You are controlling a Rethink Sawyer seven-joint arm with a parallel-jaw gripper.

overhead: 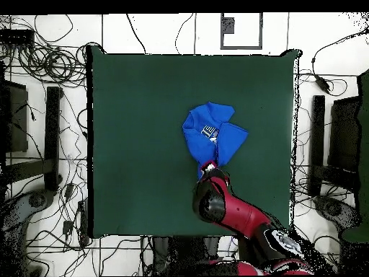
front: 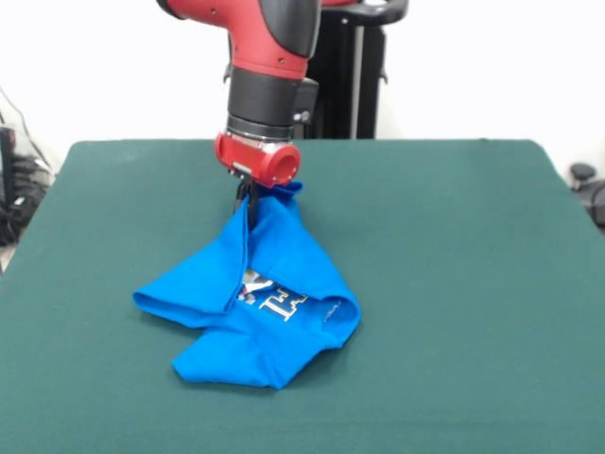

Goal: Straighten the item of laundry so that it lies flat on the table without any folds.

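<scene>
Centrally in both views, the dark green table (front: 454,284) is filling most of the frame, with a white wall behind it in the front view and pale floor around it in the overhead view. Tangled cables (overhead: 43,61) are lying on the floor at the upper left of the overhead view, beside black stands (overhead: 52,130). The blue T-shirt (front: 260,303) is sitting crumpled near the table's middle, one corner rising toward the upper centre of the front view. The gripper (front: 248,200) is pinching that raised corner, jaws closed on the cloth, under the red arm (front: 269,57).
</scene>
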